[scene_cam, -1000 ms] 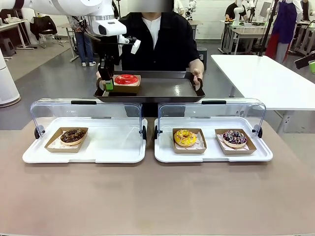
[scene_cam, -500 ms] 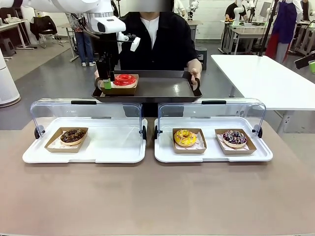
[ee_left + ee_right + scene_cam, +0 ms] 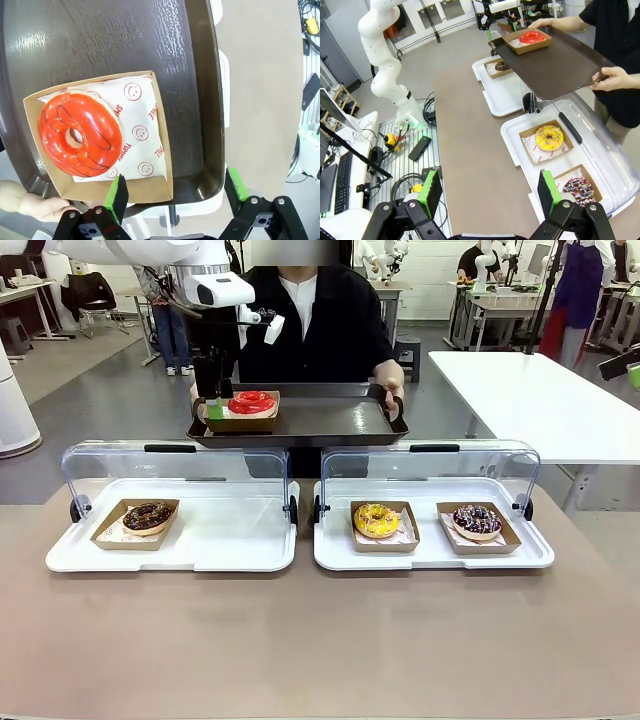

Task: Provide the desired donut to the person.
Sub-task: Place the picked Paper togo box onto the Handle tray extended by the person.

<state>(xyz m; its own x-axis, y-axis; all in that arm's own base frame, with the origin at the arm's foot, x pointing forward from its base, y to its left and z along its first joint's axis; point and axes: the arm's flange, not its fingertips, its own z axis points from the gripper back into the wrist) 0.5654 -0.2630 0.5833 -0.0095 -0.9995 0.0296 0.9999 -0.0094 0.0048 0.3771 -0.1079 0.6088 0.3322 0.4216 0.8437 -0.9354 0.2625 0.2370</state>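
Quick status from my remote seat. Off to the right, the right gripper [image 3: 489,192] hangs high at the edge of the front view with its jaws wide and nothing in them, so that arm isn't part of this.

Mid-bench are the two white display trays with their clear lids up. The left tray [image 3: 230,540] has a chocolate donut [image 3: 148,515] toward its left edge. The right tray [image 3: 428,535] holds a yellow donut [image 3: 376,520] and a dark sprinkled donut [image 3: 477,520] side by side. None of those look touched.

Past the bench's far edge, the person [image 3: 320,330] holds out a brown serving tray [image 3: 330,418]. The red donut [image 3: 252,400] is on it, resting on smiley-print paper in its cardboard box [image 3: 142,187], at the tray's left end near the corner where the person's hand [image 3: 35,205] grips the rim. The left gripper [image 3: 176,176] is right over that box edge with its jaws spread wide. One green pad overlaps the box wall in my wrist view, but nothing is clamped.

So I'd call the handover basically done: donut delivered, grip let go. What's left, I reckon, is lifting the left arm clear without nudging the box or the tray rim.
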